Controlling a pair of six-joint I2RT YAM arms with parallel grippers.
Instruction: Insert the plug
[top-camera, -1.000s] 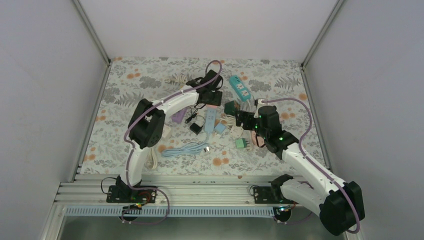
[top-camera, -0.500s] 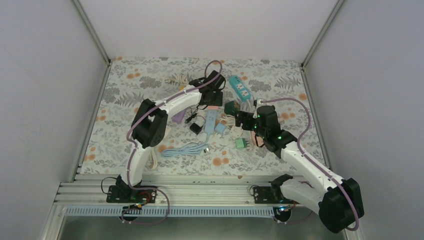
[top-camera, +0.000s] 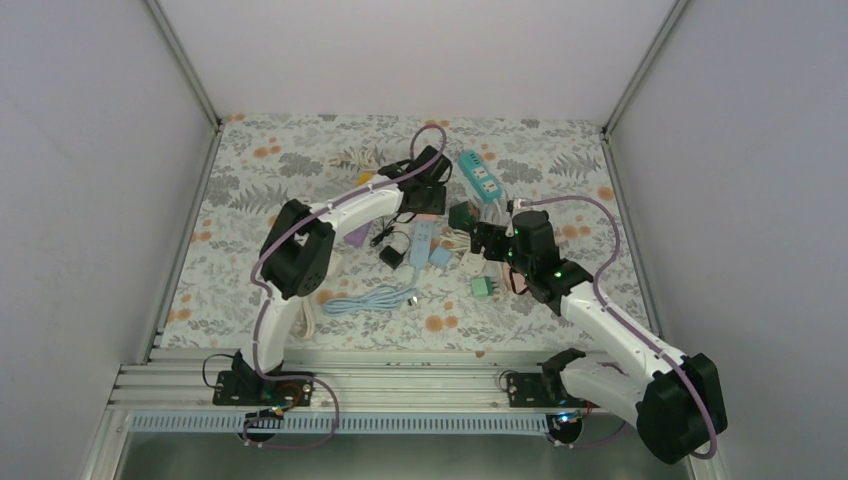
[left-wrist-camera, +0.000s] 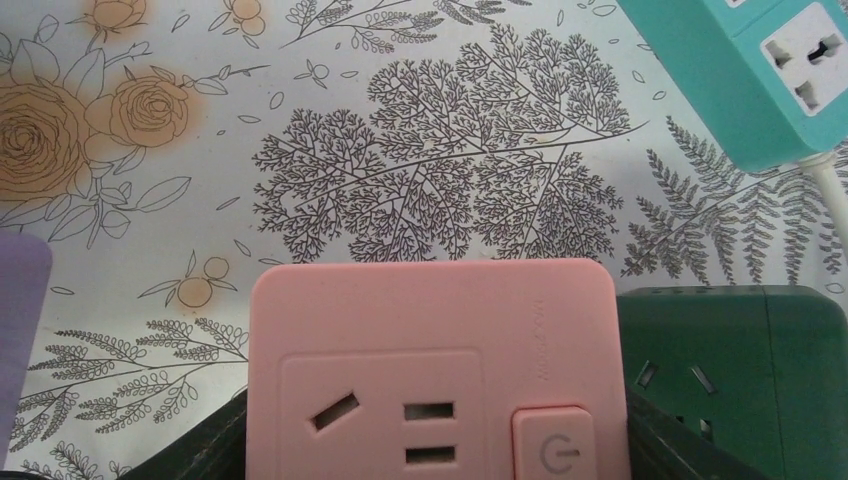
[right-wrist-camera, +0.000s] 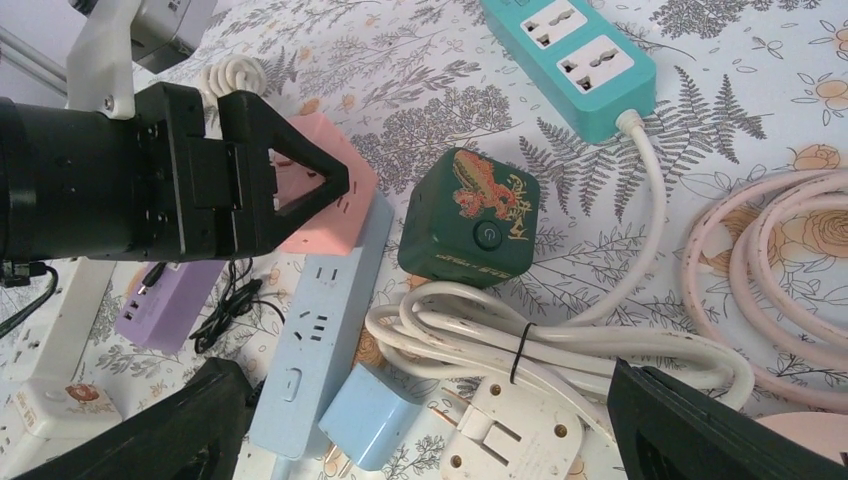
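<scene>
Pink socket block in left tool. Black fingers clamped on its two opposite sides, jaws partway closed around it. Socket face and power button up. Sits just beside green cube, on left-arm side. Can't tell whether touching cube or lifted off tabletop.

Right tool wide open, nothing held. Hovers on arm-base side of green cube.

White plug right under that tool, between its spread fingers, lying flat. Not seated in any socket. Tied bundle of white cable between plug and green cube.

Rest, all relative to green cube:
- teal power strip beyond it toward back wall, sockets up, white lead curving down past cube
- light-blue strip beside it on pink-block side, far end tucked under pink block in right wrist view
- small blue adapter on arm-base side, next to white plug
- purple block further out past pink block
- pink cable loops on opposite side, toward right wall
</scene>
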